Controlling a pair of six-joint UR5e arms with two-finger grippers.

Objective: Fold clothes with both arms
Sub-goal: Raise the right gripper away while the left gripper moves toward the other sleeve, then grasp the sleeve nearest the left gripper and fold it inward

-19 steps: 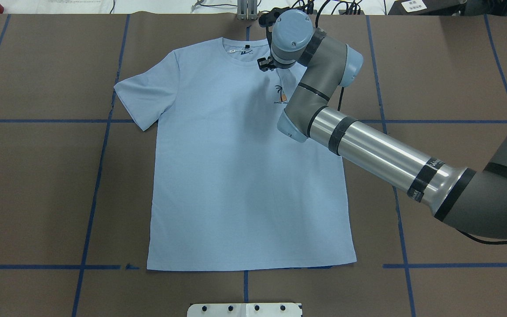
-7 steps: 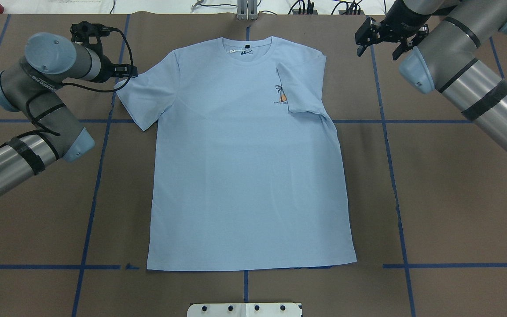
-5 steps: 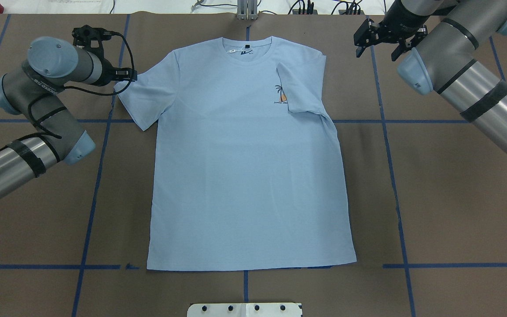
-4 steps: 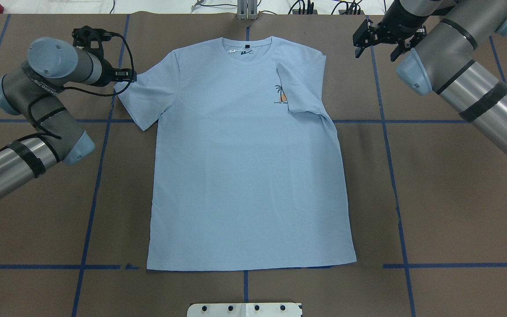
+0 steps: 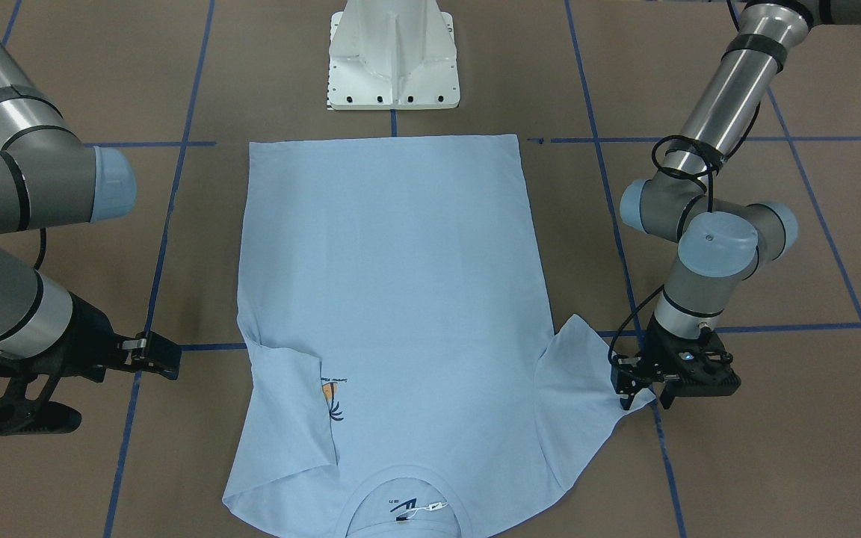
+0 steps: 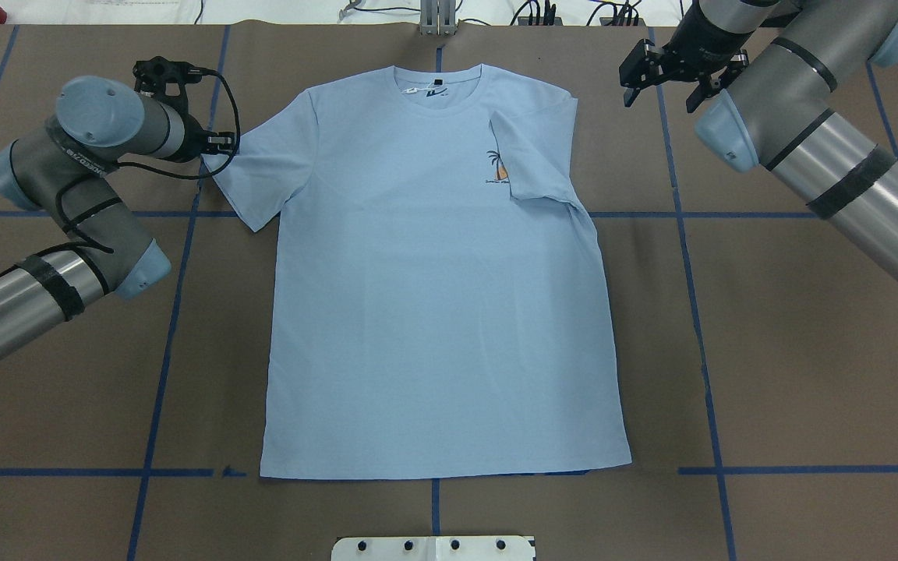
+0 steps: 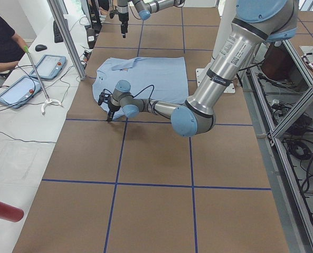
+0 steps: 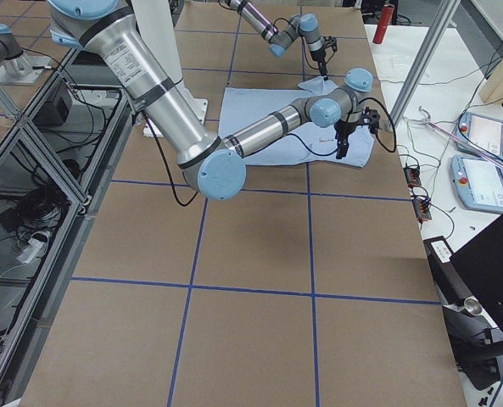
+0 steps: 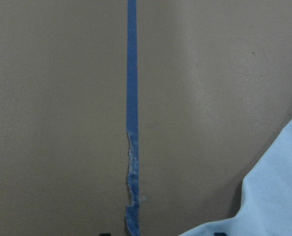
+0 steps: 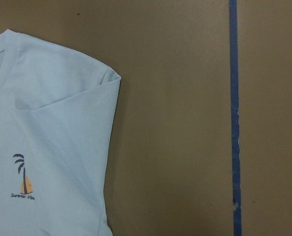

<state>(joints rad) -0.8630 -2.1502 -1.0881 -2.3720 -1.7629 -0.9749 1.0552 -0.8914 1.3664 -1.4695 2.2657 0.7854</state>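
Note:
The light-blue T-shirt [image 6: 433,312] lies flat, front up, collar [image 6: 437,86] at the far side. One sleeve [image 6: 535,156] is folded in onto the chest beside the palm print [image 6: 498,165]. The other sleeve [image 6: 262,171] is spread out. My left gripper [image 6: 219,144] is open and low at that sleeve's tip. In the front view [image 5: 643,392] its fingers stand on either side of the sleeve's edge [image 5: 580,388]. My right gripper [image 6: 667,74] is open and empty, above bare table beside the folded shoulder.
The brown table is marked with blue tape lines [image 6: 176,273]. The white pedestal base [image 5: 393,56] stands past the shirt's hem. A metal post [image 6: 437,19] stands behind the collar. Beyond the table's far edge are an operator [image 7: 3,42] and tablets on a white bench.
The right arm has laid its sleeve over the chest and pulled back off the shirt. The left arm has come in and is closing on the spread sleeve's tip.

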